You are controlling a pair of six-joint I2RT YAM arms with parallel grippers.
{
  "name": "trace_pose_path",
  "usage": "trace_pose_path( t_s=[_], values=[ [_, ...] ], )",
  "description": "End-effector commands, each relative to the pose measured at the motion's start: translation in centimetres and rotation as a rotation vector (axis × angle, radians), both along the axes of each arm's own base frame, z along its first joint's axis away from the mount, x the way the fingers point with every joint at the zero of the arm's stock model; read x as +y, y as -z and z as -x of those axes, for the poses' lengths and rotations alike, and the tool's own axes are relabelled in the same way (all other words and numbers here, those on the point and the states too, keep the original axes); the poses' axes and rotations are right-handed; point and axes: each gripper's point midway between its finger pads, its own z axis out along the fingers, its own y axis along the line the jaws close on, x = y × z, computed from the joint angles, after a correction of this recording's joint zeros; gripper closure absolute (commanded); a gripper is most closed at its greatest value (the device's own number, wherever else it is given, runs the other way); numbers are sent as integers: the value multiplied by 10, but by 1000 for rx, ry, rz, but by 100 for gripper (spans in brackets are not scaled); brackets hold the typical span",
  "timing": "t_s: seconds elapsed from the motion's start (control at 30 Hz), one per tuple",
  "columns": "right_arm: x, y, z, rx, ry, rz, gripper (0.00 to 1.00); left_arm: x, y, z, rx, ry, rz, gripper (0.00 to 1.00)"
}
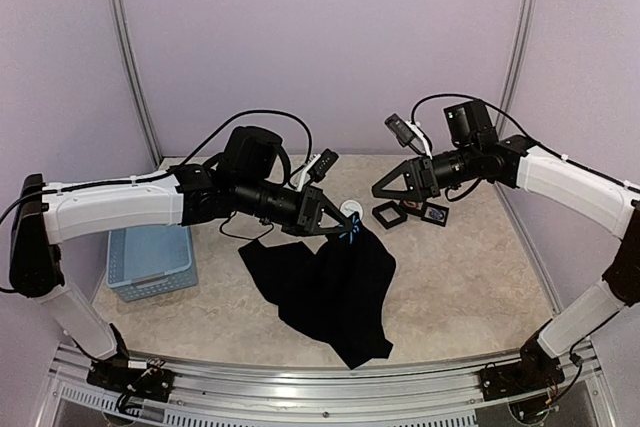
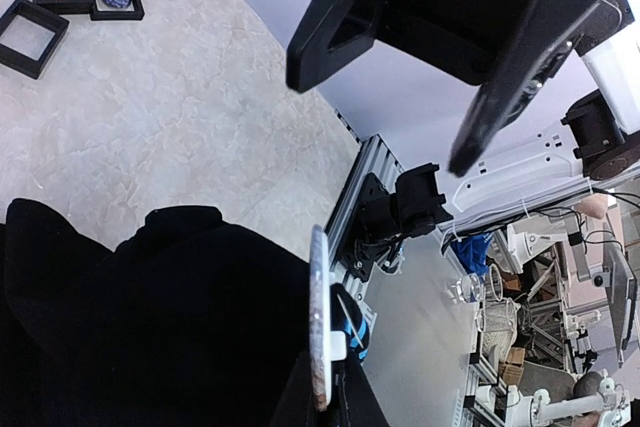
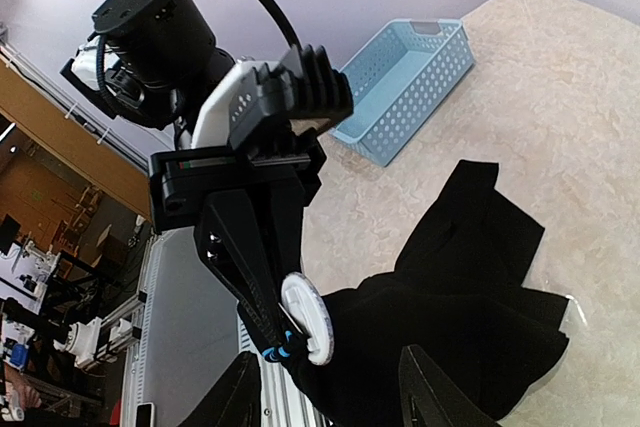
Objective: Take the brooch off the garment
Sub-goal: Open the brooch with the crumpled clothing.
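The bench (image 1: 470,277) carries everything. The garment (image 1: 330,287), the biggest loose thing, lies around the middle of the bench toward the near edge. Most of it is pooled flat, while its neck is drawn up off the surface into a peak. The light-blue basket (image 1: 150,262) sits by the left edge, apart from the cloth.

The left claw (image 1: 338,226) is pressed together, pinching the garment at the neck right by the blue mark (image 1: 349,235). I judge that it holds the cloth up and taut so the pinned piece stands free and the fabric cannot follow when that piece is pulled. The right claw (image 1: 384,186) hangs above the bench just beyond that peak, its 2 fingers spread and holding nothing. It is turned toward the left claw, likely lined up to take the brooch.

3 small black frames (image 1: 405,212) lie toward the far edge, right of the middle. 1 looks empty, which may be where the brooch belongs. The brooch (image 3: 306,317), a small white disc, sits on the raised neck just beside the left fingertips, not yet off the garment.
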Motion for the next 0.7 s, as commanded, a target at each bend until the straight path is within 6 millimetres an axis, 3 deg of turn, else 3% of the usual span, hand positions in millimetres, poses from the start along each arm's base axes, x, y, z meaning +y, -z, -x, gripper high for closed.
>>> trace_pose_path(
  t_s=[0.0,0.37,0.67],
  values=[
    [-1,23,7,80,-37,49,54,-3,-31,-2,-67,12,70,100],
    [13,27,15,120,-125,34,68,-12,-33,-2,-60,41,76,100],
    [15,14,20,125,-168,-23,72,-14,-25,-4,-41,36,57,100]
  ],
)
